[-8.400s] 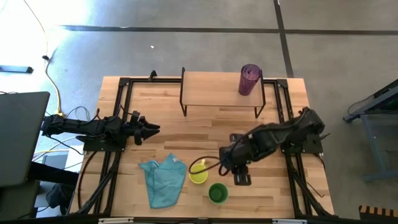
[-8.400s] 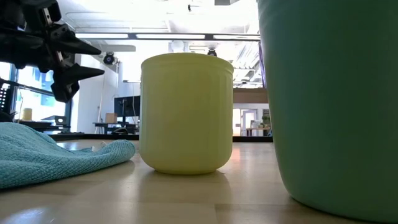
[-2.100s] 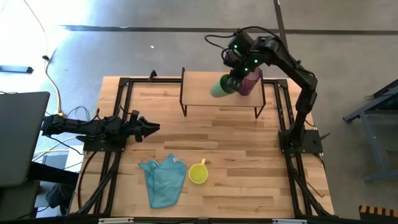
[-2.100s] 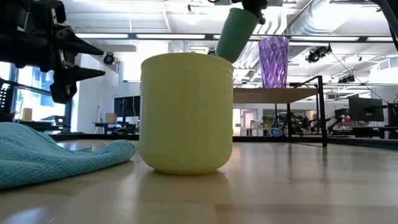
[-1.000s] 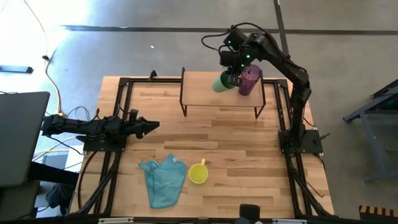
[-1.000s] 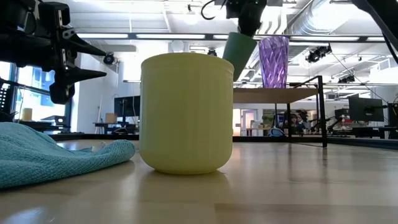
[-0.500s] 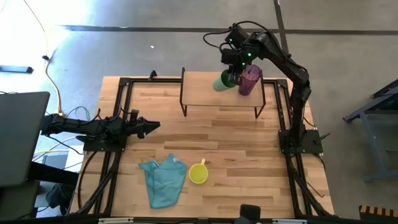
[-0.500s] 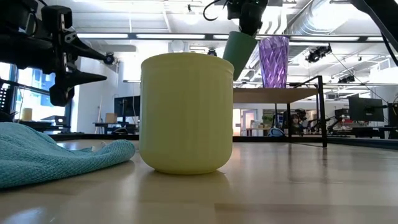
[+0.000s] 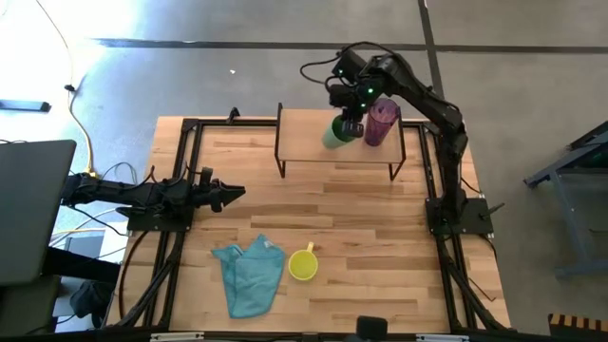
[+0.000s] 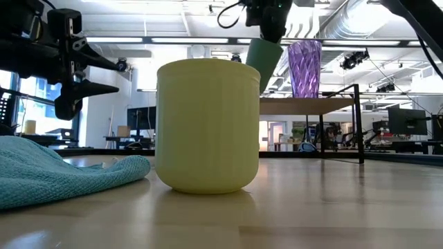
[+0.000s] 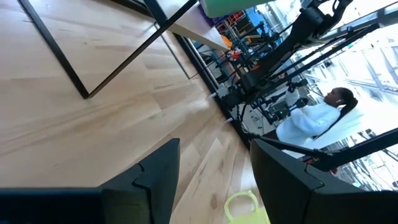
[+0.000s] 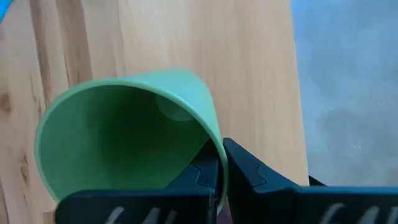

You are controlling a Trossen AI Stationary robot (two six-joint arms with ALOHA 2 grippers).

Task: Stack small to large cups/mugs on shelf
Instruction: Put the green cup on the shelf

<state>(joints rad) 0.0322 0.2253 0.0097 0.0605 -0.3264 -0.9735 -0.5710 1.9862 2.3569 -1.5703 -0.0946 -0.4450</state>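
I count three drinking vessels: one yellow mug (image 9: pixel 302 266) on the counter (image 9: pixel 380 218), one green cup (image 9: pixel 334 134) pinched at its rim in my right claw (image 9: pixel 351 127), and one purple tumbler (image 9: pixel 380 122) standing on the shelf (image 9: pixel 309 142). There is one shelf. There is one teal cloth (image 9: pixel 249 275), lying just beside the mug. I have two arms and two claws; my left claw (image 9: pixel 231 195) hangs over the counter's left side with its fingers apart. Past the counter's far edge, my left wrist camera shows one person (image 11: pixel 317 118) in a white top.
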